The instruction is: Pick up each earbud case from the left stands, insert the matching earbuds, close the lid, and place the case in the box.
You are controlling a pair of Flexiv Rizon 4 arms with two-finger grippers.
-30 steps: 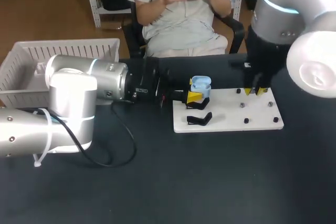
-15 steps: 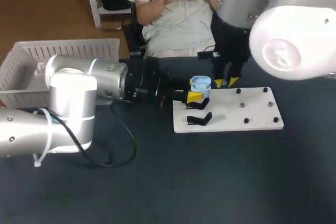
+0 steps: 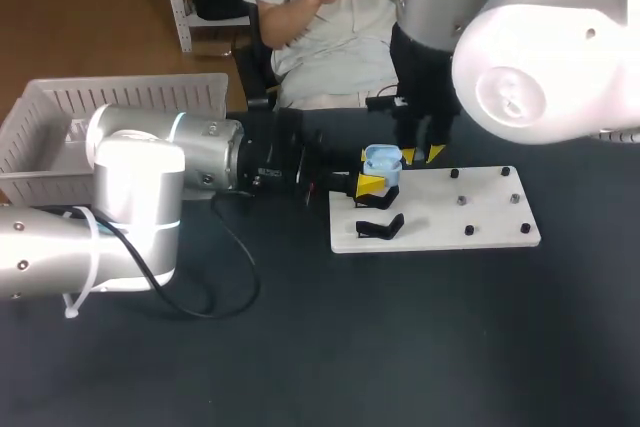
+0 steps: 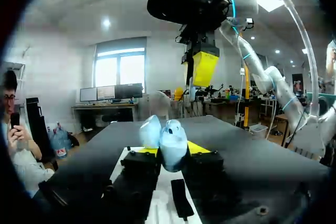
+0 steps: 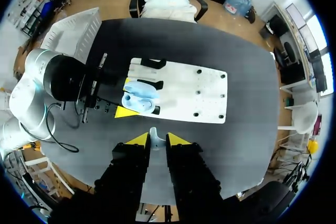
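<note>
We note:
- Blue earbud case (image 3: pixel 382 159), lid open, clamped in left jaws at left end of white board (image 3: pixel 490 222), on dark surface (image 3: pixel 400 347).
- Right jaws pinched on white earbud (image 5: pixel 153 132), hovering just above case.
- White basket (image 3: pixel 50 127) at far left.
- Label on left arm (image 3: pixel 200 152) too small to read.

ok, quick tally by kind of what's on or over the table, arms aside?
light blue plastic earbud case: 1
small white earbud: 1
black stands: 3
black pegs: 6
flat white board: 1
white slatted plastic basket: 1
Total: 13
</note>
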